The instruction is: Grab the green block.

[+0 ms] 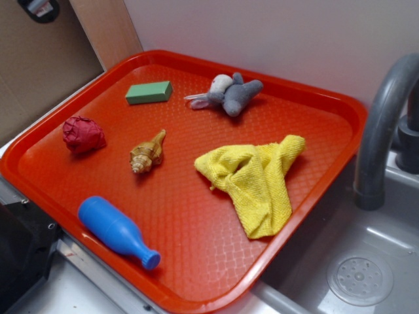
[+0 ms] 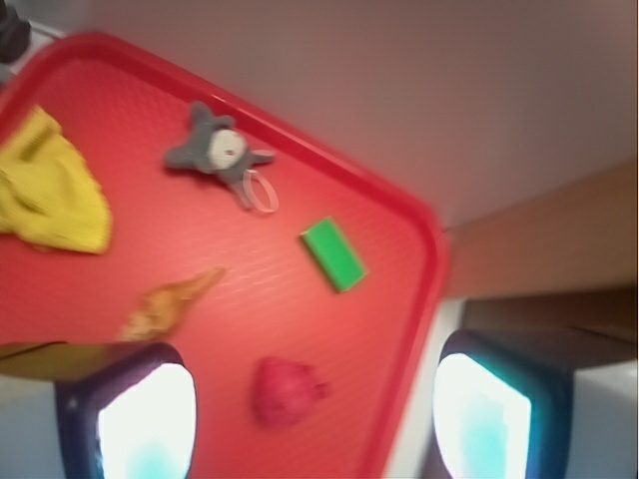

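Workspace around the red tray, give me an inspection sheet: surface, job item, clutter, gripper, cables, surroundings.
Surface: red tray, textured, lying flat beside a sink.
Job's things: green block, lying flat near the tray's far left corner, apart from everything else, nothing on it.
Clutter: grey plush toy, crumpled red ball, tan seashell, blue bottle on its side, rumpled yellow cloth.
Grippers: gripper open, both fingers visible in the wrist view, holding nothing, above the tray and not touching the block.
Cables: nothing seen.
Surroundings: grey faucet, sink basin with drain, white wall behind.
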`<state>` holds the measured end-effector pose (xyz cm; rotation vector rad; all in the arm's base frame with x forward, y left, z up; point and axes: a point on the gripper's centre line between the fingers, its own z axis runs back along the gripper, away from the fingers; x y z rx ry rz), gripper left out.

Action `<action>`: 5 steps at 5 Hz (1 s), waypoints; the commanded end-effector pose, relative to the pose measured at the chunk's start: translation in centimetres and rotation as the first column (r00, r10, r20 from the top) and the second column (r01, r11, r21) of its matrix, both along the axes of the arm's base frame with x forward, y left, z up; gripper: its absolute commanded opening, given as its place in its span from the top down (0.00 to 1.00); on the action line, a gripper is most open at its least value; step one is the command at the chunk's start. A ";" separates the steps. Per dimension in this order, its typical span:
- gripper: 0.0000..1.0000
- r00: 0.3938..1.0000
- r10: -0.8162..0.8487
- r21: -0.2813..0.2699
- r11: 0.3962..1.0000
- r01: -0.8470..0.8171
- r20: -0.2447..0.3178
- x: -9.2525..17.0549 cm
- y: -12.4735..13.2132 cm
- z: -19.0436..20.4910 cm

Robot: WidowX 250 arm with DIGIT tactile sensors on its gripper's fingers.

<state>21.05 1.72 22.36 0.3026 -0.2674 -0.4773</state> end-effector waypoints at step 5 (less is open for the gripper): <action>0.00 0.891 -0.362 -0.009 0.927 0.374 -0.275 10.9 2.2 -16.7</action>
